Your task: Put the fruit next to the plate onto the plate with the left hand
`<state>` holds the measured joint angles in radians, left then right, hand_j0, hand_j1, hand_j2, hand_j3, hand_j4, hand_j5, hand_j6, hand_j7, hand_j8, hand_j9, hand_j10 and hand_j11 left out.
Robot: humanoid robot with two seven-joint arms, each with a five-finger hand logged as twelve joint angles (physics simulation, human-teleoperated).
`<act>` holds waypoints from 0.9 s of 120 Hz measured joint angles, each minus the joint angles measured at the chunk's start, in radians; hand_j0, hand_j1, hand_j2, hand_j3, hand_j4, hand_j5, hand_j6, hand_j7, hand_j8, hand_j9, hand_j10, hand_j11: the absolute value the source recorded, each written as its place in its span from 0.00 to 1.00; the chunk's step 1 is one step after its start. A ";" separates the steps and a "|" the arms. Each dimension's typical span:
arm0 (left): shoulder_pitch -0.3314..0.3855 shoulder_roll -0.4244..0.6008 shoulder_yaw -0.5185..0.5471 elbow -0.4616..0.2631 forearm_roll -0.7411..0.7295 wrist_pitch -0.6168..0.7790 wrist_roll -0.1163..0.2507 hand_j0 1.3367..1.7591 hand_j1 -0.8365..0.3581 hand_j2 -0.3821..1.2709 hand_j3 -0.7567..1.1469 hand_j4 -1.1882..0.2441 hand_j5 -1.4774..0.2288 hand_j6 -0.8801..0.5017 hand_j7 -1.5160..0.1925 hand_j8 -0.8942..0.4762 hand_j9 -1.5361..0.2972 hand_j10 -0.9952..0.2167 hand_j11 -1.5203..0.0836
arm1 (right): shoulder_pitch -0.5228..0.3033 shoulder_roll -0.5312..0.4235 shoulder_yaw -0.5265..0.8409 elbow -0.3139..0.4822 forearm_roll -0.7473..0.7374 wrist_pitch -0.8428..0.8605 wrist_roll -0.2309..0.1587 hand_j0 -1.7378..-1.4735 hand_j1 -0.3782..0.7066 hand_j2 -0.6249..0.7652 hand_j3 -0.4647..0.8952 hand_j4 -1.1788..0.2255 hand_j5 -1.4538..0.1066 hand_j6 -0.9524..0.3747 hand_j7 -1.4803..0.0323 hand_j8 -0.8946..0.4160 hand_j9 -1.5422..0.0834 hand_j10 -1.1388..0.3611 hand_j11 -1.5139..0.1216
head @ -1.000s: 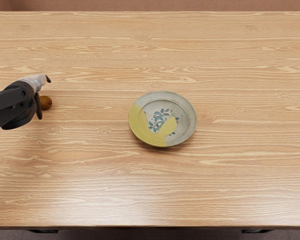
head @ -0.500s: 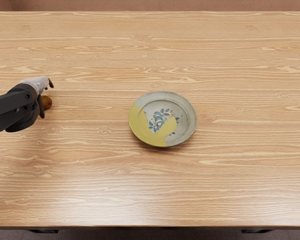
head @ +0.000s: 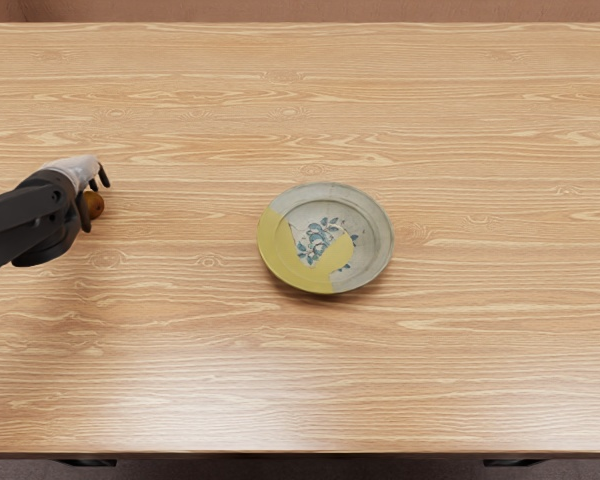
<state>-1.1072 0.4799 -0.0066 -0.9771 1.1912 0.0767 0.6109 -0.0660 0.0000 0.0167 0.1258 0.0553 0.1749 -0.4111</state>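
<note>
At far left of worktop (head: 300,100), well apart from yellow-and-grey plate (head: 376,236) with blue centre motif: small round orange-brown fruit (head: 94,204) resting on wood, half hidden behind left robot hand (head: 77,185), dark forearm slanting in from left edge, grip on fruit not discernible.

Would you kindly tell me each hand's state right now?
Left hand: at the small round orange fruit; grip cannot be told.
Right hand: not in view.
</note>
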 joint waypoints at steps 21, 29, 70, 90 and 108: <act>0.001 0.010 0.004 -0.001 -0.001 -0.001 0.000 0.76 0.47 0.30 0.40 0.46 0.47 0.26 0.49 0.28 0.47 0.39 0.53 | 0.000 0.000 0.000 0.000 0.000 0.000 0.000 0.30 0.03 0.45 0.34 0.84 0.93 0.72 0.98 0.68 0.95 0.76 0.93; 0.005 0.012 0.004 -0.001 0.001 -0.001 0.000 0.76 0.46 0.32 0.40 0.44 0.45 0.25 0.47 0.27 0.45 0.37 0.50 | 0.000 0.000 0.000 0.000 0.000 0.000 0.000 0.30 0.03 0.45 0.34 0.84 0.93 0.72 0.98 0.68 0.95 0.76 0.93; 0.007 0.011 0.005 0.001 -0.001 -0.005 0.000 0.75 0.47 0.37 0.39 0.37 0.40 0.24 0.41 0.28 0.38 0.36 0.42 | 0.000 0.000 0.000 0.000 0.000 0.000 0.000 0.30 0.03 0.45 0.34 0.84 0.93 0.72 0.98 0.68 0.95 0.76 0.93; 0.020 0.003 0.004 0.008 0.007 -0.004 0.000 0.76 0.44 0.19 0.70 0.41 0.39 0.32 0.37 0.31 0.36 0.41 0.39 | 0.000 0.000 0.000 0.000 0.000 0.000 0.000 0.30 0.03 0.45 0.34 0.84 0.93 0.72 0.98 0.68 0.95 0.76 0.93; 0.019 0.000 0.004 0.021 -0.006 -0.006 -0.001 0.71 0.42 0.20 0.75 0.46 0.36 0.36 0.33 0.26 0.34 0.33 0.36 | 0.001 0.000 0.000 0.000 0.000 0.000 0.000 0.30 0.03 0.45 0.34 0.84 0.93 0.72 0.98 0.68 0.95 0.76 0.93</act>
<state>-1.0885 0.4802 -0.0022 -0.9559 1.1854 0.0711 0.6094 -0.0651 0.0000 0.0169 0.1258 0.0552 0.1749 -0.4111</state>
